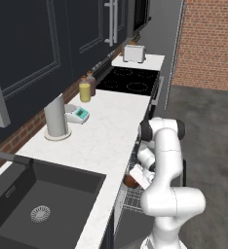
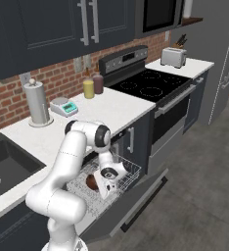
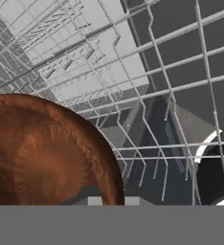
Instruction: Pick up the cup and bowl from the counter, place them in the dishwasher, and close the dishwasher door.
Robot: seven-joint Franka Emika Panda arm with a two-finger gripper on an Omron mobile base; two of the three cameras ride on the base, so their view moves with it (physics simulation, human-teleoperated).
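Observation:
The glossy reddish-brown bowl (image 3: 47,153) looms large at the lower left of the hand view, just over the light grey wire rack (image 3: 181,81) of the dishwasher. From the base views the bowl (image 1: 130,181) (image 2: 91,181) sits at the tip of my gripper (image 1: 137,178) (image 2: 103,188), down inside the pulled-out rack (image 2: 128,171). The gripper is shut on the bowl at its rim. The dishwasher door (image 2: 136,203) lies folded down, open. A dark round shape with a white rim (image 3: 214,167) shows through the wires; I cannot tell whether it is the cup.
On the white counter (image 1: 111,129) stand a tall grey cylinder (image 1: 56,118), a small scale (image 1: 78,114) and a yellow bottle (image 1: 85,91). The black sink (image 1: 43,194) is to the left, with the cooktop (image 1: 128,80) and a toaster (image 1: 134,53) beyond. Open floor lies to the right.

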